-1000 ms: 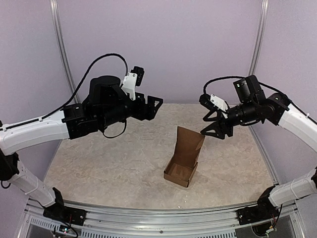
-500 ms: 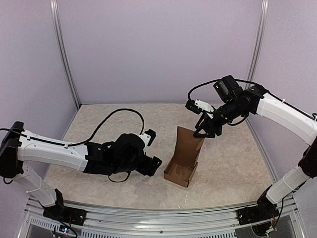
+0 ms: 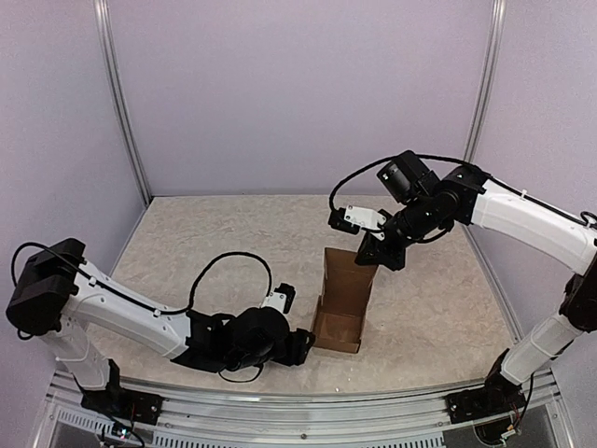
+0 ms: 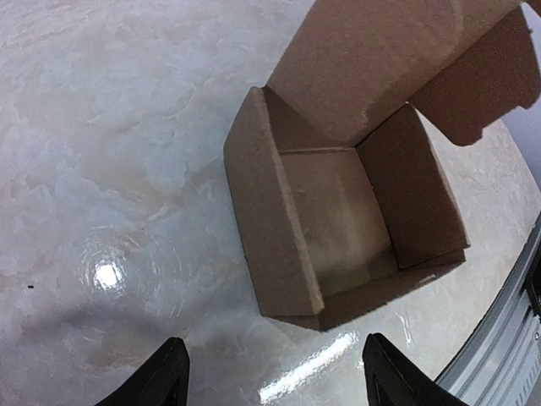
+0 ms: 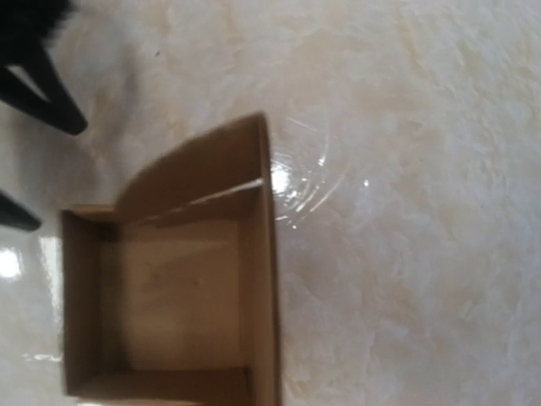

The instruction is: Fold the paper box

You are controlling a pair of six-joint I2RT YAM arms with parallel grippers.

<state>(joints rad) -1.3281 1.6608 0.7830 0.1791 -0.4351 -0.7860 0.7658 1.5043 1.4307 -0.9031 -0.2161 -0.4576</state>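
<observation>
Left pincer [image 4: 275,381] gapes wide at eight o'clock of the paper box [image 3: 340,322], probably bracing; right pincer [image 3: 373,254] tops its lid [image 3: 349,278], grip unclear.

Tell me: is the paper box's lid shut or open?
Open. On the paper box the lid flap stands upright; both wrist views show its empty inside.

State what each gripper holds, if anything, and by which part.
Left gripper: open, holding nothing. Right gripper: at the top edge of the upright flap of the paper box; whether it grips cannot be told.
</observation>
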